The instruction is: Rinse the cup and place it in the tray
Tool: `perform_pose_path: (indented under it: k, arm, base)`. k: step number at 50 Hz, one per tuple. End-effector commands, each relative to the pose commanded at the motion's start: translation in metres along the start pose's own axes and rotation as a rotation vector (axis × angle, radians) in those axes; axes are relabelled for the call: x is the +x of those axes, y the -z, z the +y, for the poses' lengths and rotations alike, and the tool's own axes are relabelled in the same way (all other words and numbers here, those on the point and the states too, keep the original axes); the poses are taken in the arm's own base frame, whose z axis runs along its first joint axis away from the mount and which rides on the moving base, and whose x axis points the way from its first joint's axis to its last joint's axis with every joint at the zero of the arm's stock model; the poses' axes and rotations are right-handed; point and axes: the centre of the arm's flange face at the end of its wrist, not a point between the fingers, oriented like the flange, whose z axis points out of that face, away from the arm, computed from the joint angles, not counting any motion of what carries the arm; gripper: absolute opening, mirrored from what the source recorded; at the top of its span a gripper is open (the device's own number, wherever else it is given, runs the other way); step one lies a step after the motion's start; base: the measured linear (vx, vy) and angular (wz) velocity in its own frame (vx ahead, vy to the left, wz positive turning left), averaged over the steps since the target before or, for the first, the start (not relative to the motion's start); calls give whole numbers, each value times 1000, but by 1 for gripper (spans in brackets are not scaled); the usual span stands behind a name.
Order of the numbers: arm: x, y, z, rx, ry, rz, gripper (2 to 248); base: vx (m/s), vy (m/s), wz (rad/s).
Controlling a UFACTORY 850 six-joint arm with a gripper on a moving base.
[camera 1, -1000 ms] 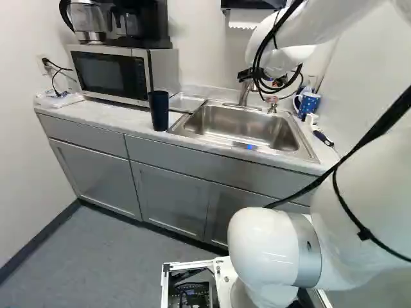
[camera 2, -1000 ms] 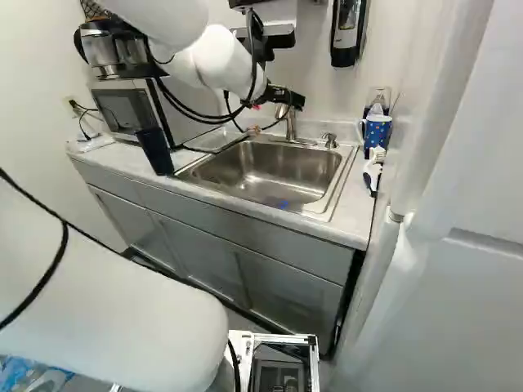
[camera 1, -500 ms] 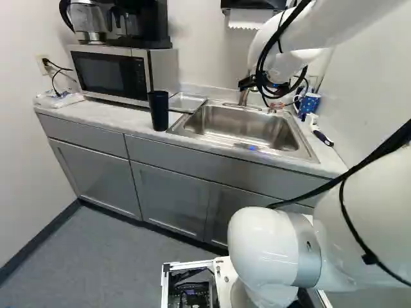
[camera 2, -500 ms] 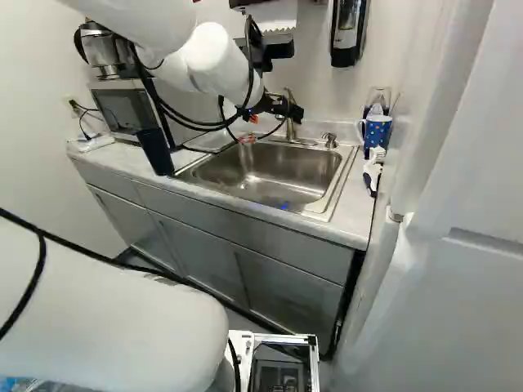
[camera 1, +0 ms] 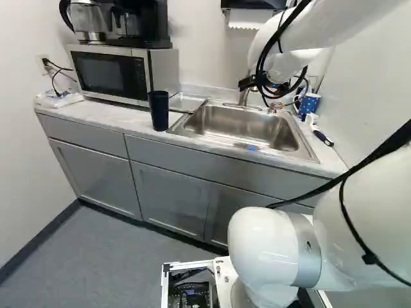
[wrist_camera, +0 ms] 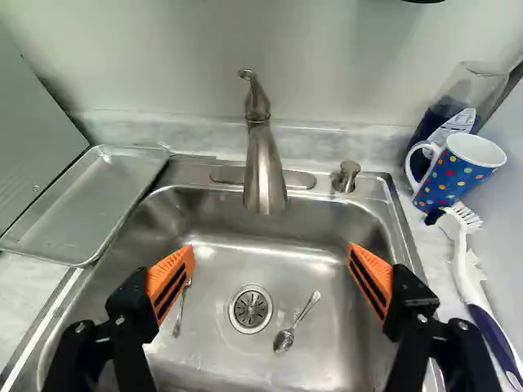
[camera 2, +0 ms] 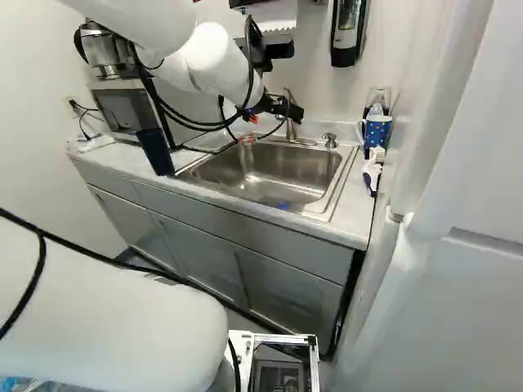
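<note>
My gripper (camera 2: 249, 130) hangs over the sink's back part in the right base view, small and partly hidden by cables. In the wrist view the gripper (wrist_camera: 271, 263) stands wide open, nothing between its orange pads. A tall dark blue cup (camera 1: 158, 110) stands upright on the counter at the sink's left edge; the wrist view does not show it. Beyond it lies a shallow metal tray (wrist_camera: 90, 204), bare inside, beside the sink. A blue dotted mug (wrist_camera: 451, 175) stands on the sink's other side.
The faucet (wrist_camera: 264, 167) rises ahead of the gripper, with a soap pump (wrist_camera: 346, 175) beside it. Two spoons, one of them (wrist_camera: 284, 339) near the drain, lie in the sink (wrist_camera: 221, 278). A dish brush (wrist_camera: 466, 269) lies by the mug. A microwave (camera 1: 109, 74) stands behind the cup.
Over the first half second the arm shifted slightly and brought the gripper a little lower; since then it has hardly moved. The base, cup and mug have stayed put.
</note>
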Motion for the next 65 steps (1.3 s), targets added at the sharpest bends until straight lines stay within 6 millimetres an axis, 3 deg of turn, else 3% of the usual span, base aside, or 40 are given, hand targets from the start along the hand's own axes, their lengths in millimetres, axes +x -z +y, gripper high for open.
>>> perform_pose_path:
  k: [31,65]
  arm:
    - [0,0,0,0,0,0,247]
    - [10,-15,-3,7,4,-18,247]
  base:
    - [0,0,0]
    - [0,0,0]
